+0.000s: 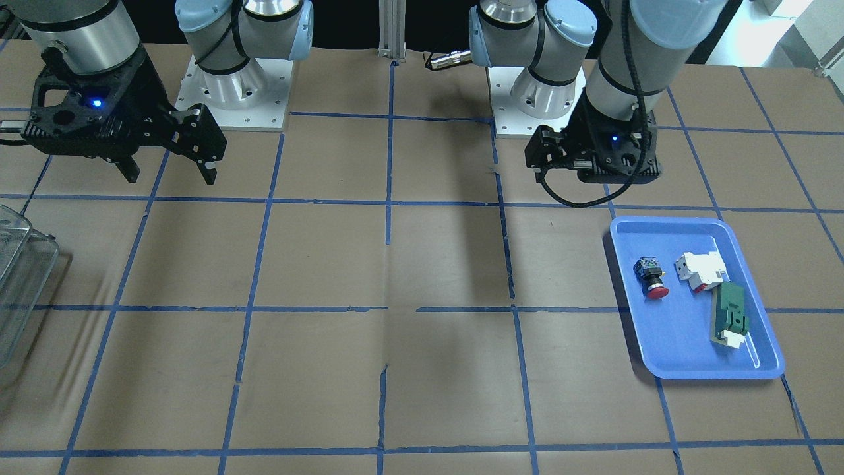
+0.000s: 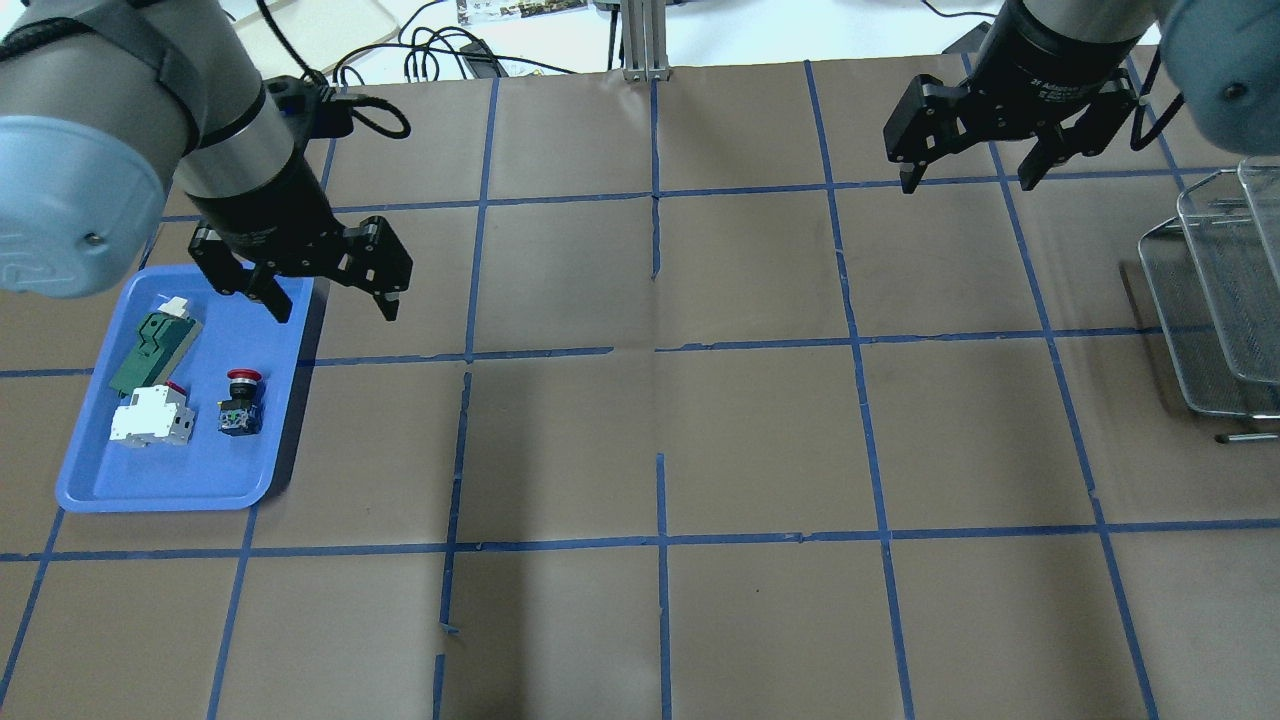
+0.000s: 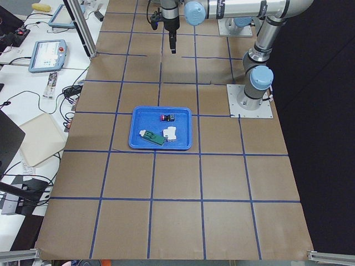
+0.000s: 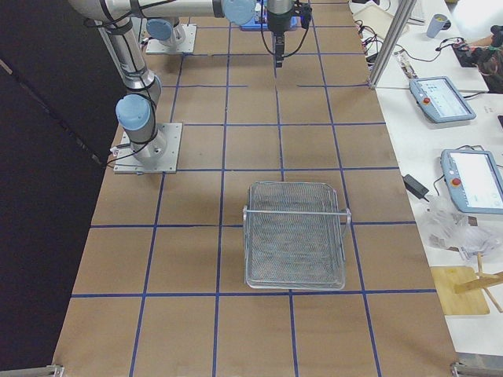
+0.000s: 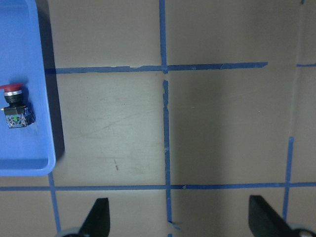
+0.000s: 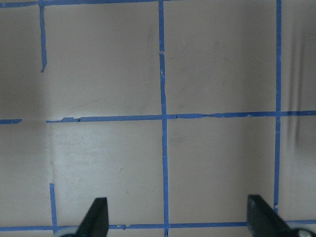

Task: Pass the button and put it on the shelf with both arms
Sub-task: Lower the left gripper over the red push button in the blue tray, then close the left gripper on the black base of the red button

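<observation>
So the button (image 2: 241,400) is lying on its side in the blue tray (image 2: 190,480), just beside the white block (image 2: 150,420), long axis running toward the robot, red cap pointing away from it. Left arm (image 2: 240,150) is hovering over bare table beside the tray, jaws wide, empty. Right arm (image 2: 1060,50) is hanging well away from the tray, jaws wide too.

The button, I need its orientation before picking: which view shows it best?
Left wrist view: the button lies largest there, on its side in the blue tray, cap and rear clear. Overhead and front-facing show it smaller, exterior left tiny; the other two miss it.
</observation>
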`<state>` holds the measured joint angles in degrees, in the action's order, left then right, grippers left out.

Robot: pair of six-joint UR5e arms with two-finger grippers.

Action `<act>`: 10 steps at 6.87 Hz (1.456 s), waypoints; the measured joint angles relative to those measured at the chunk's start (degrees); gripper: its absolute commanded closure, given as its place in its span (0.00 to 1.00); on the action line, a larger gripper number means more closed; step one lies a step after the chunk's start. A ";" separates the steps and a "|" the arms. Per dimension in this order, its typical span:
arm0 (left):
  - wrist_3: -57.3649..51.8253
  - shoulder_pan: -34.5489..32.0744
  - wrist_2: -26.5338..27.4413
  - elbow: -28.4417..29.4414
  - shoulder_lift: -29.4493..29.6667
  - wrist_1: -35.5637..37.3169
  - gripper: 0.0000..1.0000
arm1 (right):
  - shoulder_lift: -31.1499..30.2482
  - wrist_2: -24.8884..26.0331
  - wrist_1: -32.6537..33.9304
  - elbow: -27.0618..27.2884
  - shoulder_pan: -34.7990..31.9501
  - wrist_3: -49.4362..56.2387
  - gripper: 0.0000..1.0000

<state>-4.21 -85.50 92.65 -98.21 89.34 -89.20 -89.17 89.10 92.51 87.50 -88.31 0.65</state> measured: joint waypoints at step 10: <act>-29.45 27.54 -1.53 -22.37 14.02 39.84 0.03 | 0.15 0.28 0.15 -0.05 -0.01 -0.07 0.00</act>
<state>-33.66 -57.96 91.12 -120.58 103.36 -49.36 -89.02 89.38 92.66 87.45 -88.33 0.58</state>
